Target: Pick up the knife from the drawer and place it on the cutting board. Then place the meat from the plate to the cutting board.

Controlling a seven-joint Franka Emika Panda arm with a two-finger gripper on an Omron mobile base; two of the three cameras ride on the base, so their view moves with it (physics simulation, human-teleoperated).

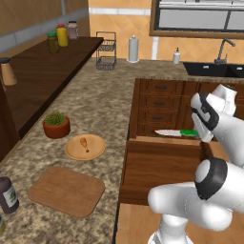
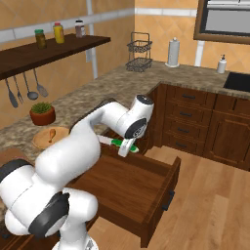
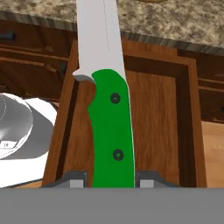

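The knife (image 3: 109, 109) is held in the hand (image 3: 111, 178), its green handle pinched between the two fingers at the butt end, the silver blade pointing away from the hand. It hangs in the air above the open drawer (image 2: 132, 188), clear of the drawer's floor. From the left base view the knife (image 1: 176, 133) lies roughly level, blade toward the surface, with the hand (image 1: 199, 134) closed on the handle end. From the right base view the knife (image 2: 114, 142) sits just under the wrist, over the back part of the drawer.

The drawer (image 1: 157, 167) is pulled far out from under the surface (image 1: 100, 100), a speckled stone top. On that top lies the cutting board (image 1: 66, 190), bare, near the front edge. Just beyond it sits the plate (image 1: 95, 150) with the meat (image 1: 84, 143) on it, the bone end pointing toward the board. Behind the plate stands a small potted plant (image 1: 56, 125). A dark bottle (image 1: 7, 194) stands left of the board.
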